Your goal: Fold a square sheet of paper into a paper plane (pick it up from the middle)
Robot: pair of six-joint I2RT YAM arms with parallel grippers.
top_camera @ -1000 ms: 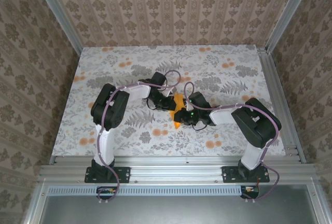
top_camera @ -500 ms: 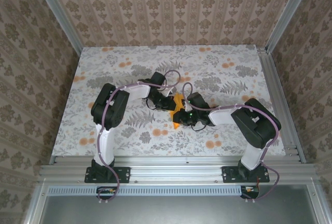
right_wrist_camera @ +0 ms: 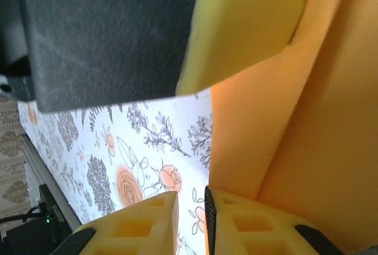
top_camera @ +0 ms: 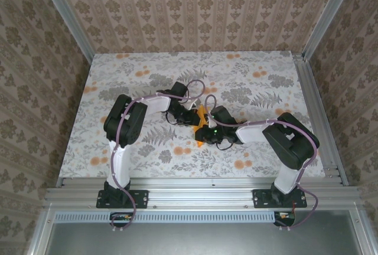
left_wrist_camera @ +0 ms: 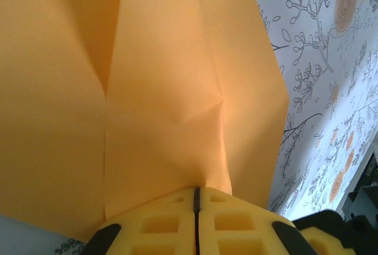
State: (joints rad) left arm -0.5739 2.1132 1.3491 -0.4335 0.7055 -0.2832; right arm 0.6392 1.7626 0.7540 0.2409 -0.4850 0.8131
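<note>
Two arms meet mid-frame: my left fingers (left_wrist_camera: 196, 203) clamp the square sheet of paper (left_wrist_camera: 165, 90), steadying its crease. My right fingers (right_wrist_camera: 207, 208) stand narrow at its edge, grip unclear.

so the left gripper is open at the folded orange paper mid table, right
No, it isn't open. The left wrist view shows the left gripper shut on the folded orange paper, yellow fingers pressed together on its edge. The paper is mid table, as you say.
</note>
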